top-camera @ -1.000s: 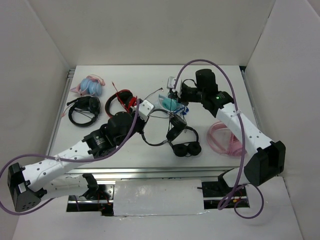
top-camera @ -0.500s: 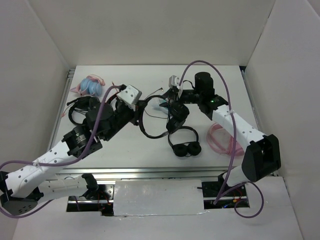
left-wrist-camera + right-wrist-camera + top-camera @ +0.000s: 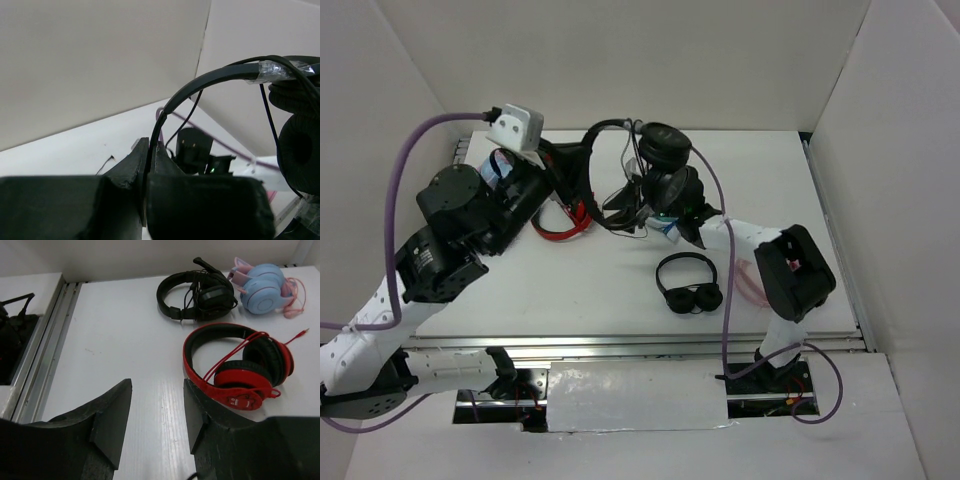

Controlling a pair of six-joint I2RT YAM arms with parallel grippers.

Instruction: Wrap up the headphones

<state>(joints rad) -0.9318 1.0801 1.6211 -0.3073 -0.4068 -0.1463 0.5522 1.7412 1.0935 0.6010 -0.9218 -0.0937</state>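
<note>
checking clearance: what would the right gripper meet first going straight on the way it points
Probably the left side wall, beyond the headphones; depth is unclear from the wrist view.

Bright, even light; blurred foreground

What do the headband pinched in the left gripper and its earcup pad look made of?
Headband: smooth dark grey strip with a soft sheen, likely plastic, possibly over metal. Earcup pad: dull, grainy black surface, probably foam.
</note>
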